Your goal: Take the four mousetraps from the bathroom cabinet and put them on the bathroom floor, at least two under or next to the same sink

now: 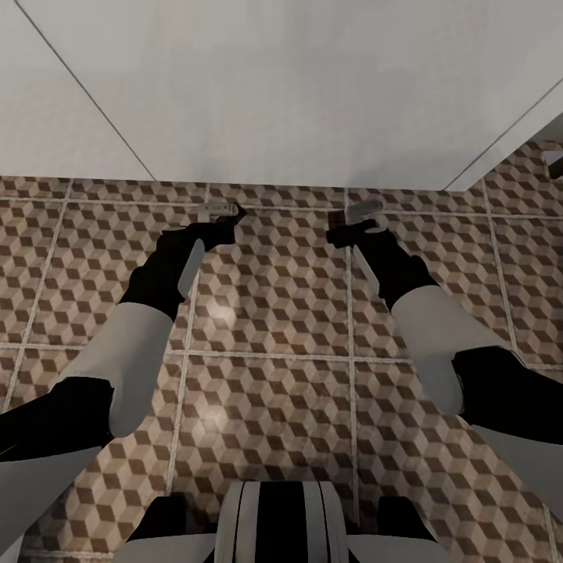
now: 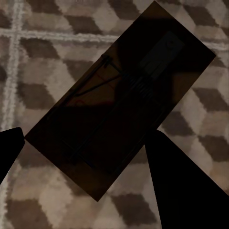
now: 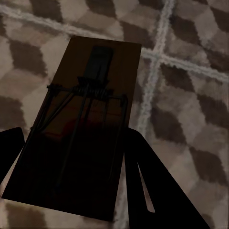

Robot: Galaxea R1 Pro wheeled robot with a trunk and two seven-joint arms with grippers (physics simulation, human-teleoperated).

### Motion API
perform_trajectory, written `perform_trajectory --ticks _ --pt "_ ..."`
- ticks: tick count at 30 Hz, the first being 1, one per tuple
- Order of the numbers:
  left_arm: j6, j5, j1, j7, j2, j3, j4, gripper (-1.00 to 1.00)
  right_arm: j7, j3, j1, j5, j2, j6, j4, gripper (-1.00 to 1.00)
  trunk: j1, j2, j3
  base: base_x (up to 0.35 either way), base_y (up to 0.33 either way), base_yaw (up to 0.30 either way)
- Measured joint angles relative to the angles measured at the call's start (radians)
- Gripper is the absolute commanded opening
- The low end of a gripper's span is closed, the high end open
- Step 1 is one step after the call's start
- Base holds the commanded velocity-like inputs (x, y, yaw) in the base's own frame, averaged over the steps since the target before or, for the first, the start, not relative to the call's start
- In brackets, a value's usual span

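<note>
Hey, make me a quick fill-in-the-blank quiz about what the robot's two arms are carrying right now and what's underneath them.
1. In each wrist view a flat dark-brown ____ sits between the fingers of the tool.
2. The left tool and right tool hang above a floor of tiles printed with a ____ pattern.
3. In the head view, the surface beyond the tiles is plain ____ in colour.

Missing words: mousetrap (); cube; white ().
</note>
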Motion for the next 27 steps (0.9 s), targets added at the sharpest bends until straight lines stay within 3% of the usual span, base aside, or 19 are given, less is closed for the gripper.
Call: perform_trajectory --ticks 8,27 --pt "0.000 0.000 0.000 0.000 0.000 0.000 -0.002 -1.00 -0.010 -0.005 0.000 0.004 -0.003 0.026 0.052 -1.00 0.000 0.000 0.000 0.000 0.000 0.000" --pt "0.000 0.000 0.000 0.001 0.001 0.000 -0.005 -1.00 -0.055 -0.007 0.000 0.004 -0.002 0.075 0.058 -1.00 0.000 0.000 0.000 0.000 0.000 0.000"
